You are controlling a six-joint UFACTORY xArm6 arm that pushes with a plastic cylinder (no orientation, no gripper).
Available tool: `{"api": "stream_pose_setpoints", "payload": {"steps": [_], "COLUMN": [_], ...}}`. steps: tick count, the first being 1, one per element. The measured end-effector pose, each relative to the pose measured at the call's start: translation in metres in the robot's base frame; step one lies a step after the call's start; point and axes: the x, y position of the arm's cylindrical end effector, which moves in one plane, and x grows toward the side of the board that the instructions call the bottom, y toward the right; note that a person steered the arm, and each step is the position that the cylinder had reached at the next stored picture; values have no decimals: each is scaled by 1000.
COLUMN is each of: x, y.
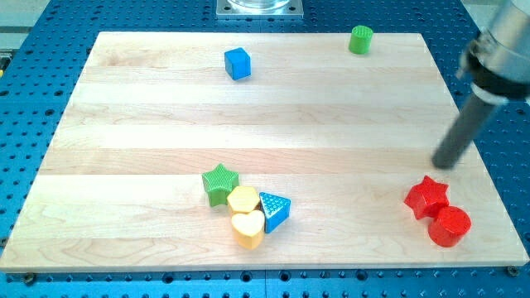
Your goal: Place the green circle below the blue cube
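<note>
Presently catalogued, one wooden surface [149, 124] on a blue perforated base [489, 25].

Arm: enters from the view's upper right; pale collar high up, dark rod slanting down and to the left. My tip [444, 164] down on the surface near the right edge, just beyond the red star [426, 197] on its far side, slightly to the right, a small gap between. Well apart from both task blocks. No fingers fitted to the rod, so no spread, pressed or pinching state to tell.

Task items:
- Green circle [360, 39], a short upright cylinder, far edge of the surface, right of centre.
- Blue cube [238, 63], far part of the surface, left of the green circle and well apart from it, slightly nearer.

Other items:
- Red star, near right, touching or almost touching the red cylinder [450, 226], which is just nearer and to the right of it.
- Green star [219, 183], near centre, left end of a tight cluster.
- Yellow rounded block [243, 199], touching the green star on its right.
- Yellow heart [248, 228], nearest of the cluster, against the yellow rounded block.
- Blue triangle [274, 209], right end of the cluster, against both yellow pieces.
</note>
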Motion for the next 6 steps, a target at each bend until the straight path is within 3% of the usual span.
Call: {"api": "stream_pose_setpoints", "payload": {"steps": [2,3,4,5,6], "x": [-175,-237,-249,-198,-201], "y": [14,0,-70,-201,-240]}}
